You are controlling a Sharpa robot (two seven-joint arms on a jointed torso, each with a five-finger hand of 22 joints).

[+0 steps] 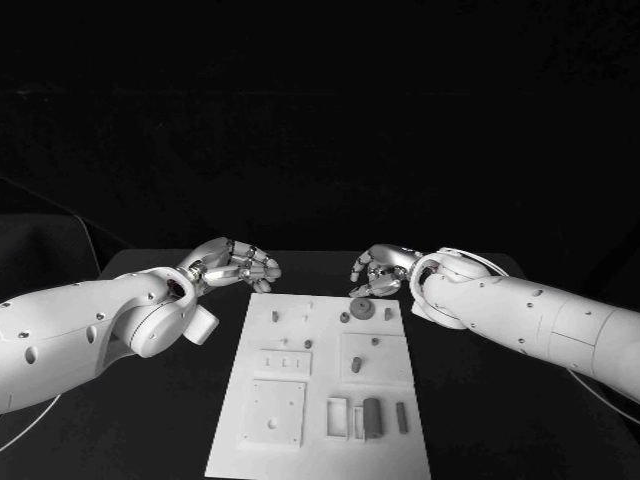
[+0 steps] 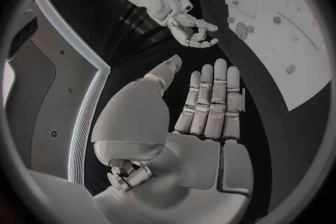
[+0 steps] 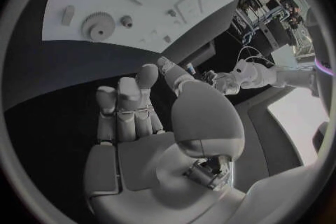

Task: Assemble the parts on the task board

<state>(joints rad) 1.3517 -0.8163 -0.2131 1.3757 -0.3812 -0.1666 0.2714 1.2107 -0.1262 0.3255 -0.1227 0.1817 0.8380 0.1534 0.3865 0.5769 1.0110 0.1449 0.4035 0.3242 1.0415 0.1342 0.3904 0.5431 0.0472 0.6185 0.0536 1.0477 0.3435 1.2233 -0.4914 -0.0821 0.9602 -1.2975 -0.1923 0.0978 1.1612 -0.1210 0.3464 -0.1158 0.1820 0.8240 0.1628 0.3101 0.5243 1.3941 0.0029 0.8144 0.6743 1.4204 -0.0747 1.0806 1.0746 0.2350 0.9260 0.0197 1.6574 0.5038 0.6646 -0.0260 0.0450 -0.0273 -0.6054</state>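
White task board (image 1: 325, 400) sits in the middle of the black bench (image 1: 147, 420), long side running away from the robot. Small grey parts are scattered on it: a gear (image 1: 362, 309) lying flat near the far end, a few little pegs (image 1: 277, 316) beside it, and a couple of bars beside empty white trays at the near end.

Left robot hand (image 1: 239, 265) hovers over the bench just off the board's far left corner, fingers straight and side by side, thumb apart, holding nothing. Right robot hand (image 1: 379, 272) hangs over the board's far edge, right next to the gear but not touching it; fingers loosely curved, spread, also holding nothing.
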